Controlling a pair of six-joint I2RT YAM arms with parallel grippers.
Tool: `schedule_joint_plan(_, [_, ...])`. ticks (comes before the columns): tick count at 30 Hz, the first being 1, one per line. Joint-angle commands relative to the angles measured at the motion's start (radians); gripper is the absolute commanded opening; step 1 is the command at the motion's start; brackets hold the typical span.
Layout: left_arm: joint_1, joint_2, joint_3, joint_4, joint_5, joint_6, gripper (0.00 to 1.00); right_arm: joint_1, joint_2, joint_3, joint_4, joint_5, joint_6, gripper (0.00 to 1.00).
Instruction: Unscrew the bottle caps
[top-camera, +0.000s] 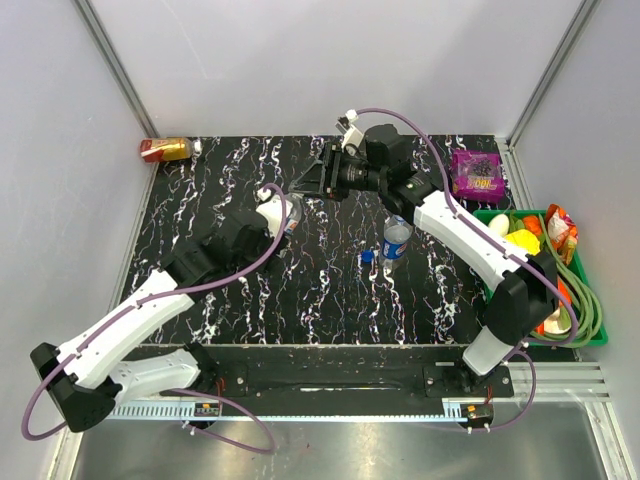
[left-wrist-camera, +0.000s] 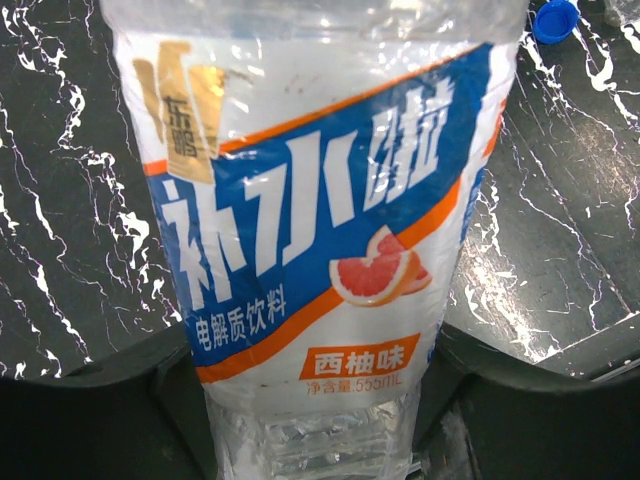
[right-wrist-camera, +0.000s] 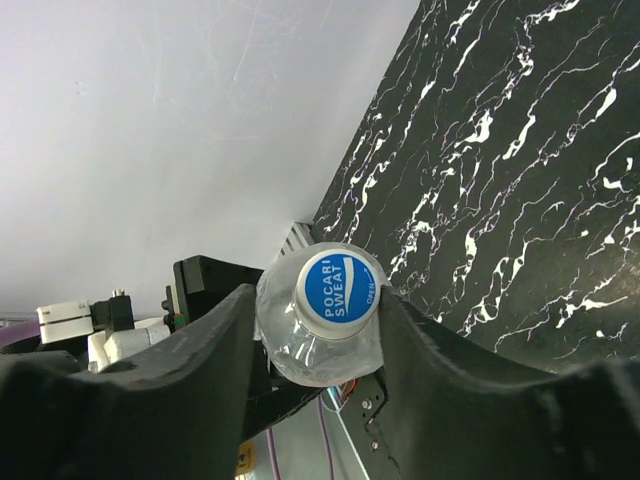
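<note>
Left gripper: jaws pinching bottle.
Right gripper: jaws partly spread, flanking white cap; contact cannot be told.

I log the flat table top as black, white-veined marble pattern. The clear plastic bottle has a white, blue and orange label with a pink grapefruit slice. The round screw cap is blue-and-white on top. On the table, the small ribbed cap is dark blue.

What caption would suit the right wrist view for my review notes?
Right gripper straddling the blue-topped cap of a clear bottle, black marbled table behind.
</note>
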Motion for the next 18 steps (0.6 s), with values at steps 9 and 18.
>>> schedule_joint_plan(9, [-0.038, -0.001, 0.048, 0.005, -0.056, 0.002, 0.00, 0.000, -0.024, 0.015, 0.056, -0.017, 0.006, 0.17])
schedule_joint_plan(18, [-0.038, -0.028, 0.011, 0.058, 0.068, 0.029, 0.00, 0.000, -0.072, -0.028, 0.116, -0.052, -0.025, 0.00])
